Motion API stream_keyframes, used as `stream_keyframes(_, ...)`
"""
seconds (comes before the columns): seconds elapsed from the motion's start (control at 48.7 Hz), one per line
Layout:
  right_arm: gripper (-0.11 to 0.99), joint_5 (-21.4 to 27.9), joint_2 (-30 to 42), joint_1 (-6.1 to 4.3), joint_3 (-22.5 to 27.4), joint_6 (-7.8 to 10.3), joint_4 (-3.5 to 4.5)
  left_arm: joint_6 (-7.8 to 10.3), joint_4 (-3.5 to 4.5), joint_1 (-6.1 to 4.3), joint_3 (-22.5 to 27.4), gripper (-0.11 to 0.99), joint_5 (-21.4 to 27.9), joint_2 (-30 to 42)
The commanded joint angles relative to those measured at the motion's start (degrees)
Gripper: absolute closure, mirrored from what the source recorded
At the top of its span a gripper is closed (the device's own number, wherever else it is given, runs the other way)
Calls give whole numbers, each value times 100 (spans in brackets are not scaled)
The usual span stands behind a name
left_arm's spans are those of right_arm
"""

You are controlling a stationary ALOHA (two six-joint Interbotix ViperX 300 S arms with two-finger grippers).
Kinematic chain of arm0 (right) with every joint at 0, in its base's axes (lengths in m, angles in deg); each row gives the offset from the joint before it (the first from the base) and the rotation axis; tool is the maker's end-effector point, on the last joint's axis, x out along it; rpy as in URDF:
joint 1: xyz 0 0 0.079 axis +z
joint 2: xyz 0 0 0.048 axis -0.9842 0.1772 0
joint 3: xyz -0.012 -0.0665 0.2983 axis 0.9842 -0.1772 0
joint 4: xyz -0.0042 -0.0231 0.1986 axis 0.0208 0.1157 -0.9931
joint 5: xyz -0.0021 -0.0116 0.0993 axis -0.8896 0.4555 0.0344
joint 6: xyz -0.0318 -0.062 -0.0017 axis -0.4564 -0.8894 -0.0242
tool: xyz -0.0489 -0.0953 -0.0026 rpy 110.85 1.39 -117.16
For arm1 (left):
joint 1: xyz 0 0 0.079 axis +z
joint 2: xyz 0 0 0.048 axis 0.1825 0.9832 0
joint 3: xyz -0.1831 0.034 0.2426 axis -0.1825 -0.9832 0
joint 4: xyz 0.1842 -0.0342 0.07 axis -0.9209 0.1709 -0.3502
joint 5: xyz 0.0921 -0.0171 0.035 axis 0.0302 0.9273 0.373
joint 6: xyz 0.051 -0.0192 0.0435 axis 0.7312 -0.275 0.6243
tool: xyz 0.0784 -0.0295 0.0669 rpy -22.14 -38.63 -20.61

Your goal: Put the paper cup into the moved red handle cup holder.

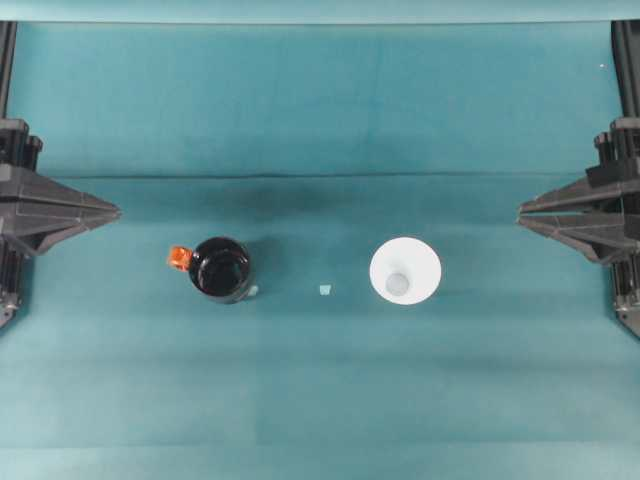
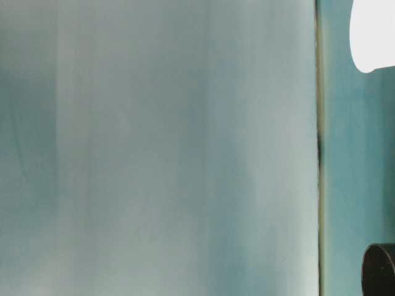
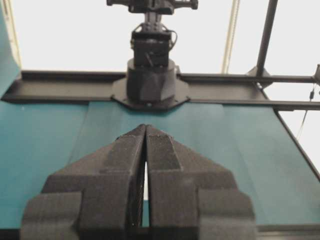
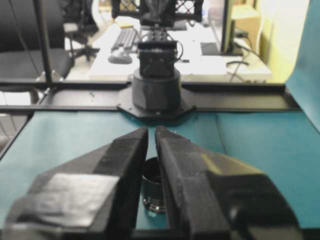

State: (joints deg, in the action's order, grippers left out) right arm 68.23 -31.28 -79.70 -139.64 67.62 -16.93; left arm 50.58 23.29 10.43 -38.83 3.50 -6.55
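Nothing is done yet — the paper cup (image 1: 405, 272) stands empty-handed on the desk (image 1: 320, 400), well apart from the red handle cup holder (image 1: 221, 269), while the left tool (image 1: 112, 211) and right tool (image 1: 524, 212) sit parked at the edges, both pinched closed on nothing.

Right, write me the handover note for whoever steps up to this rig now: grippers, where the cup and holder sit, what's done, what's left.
Left gripper: shut, holding nothing, parked at the left edge of the overhead view.
Right gripper: fingers nearly together, holding nothing, parked at the right edge.
Paper cup: upright on the teal table cloth, right of centre, mouth up, untouched.
Red handle cup holder: upright left of centre, handle pointing towards the left arm, empty inside.
A small pale scrap lies between the two.
Done: nothing of the placing yet.
Left: grasp the cup, carry it across, seat it in the holder.
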Motion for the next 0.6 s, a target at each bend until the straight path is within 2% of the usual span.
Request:
stream_keyframes(0.0, 88, -26, 70, -44, 35, 35, -44, -264, -26, 18, 281, 85, 202, 176)
stream_keyframes(0.082, 85, 185, 62, -35, 35, 141, -272, -396, -35, 105, 501, 85, 659, 360)
stream_keyframes(0.144, 91, 431, 70, -35, 35, 281, -352, -413, -70, 141, 668, 85, 1116, 501)
stream_keyframes(0.288, 97, 905, 70, -62, 141, 501, -352, -308, -79, 158, 1028, 85, 2259, 809)
stream_keyframes(0.452, 97, 1195, 70, -167, 272, 519, -352, -44, -88, 158, 1318, 85, 3287, 1327)
stream_keyframes(0.534, 97, 1239, 97, -229, 316, 536, -352, 53, -88, 211, 1459, 85, 3691, 1661)
stream_keyframes(0.575, 97, 1248, 149, -255, 334, 580, -387, 97, -88, 220, 1547, 85, 3894, 1854)
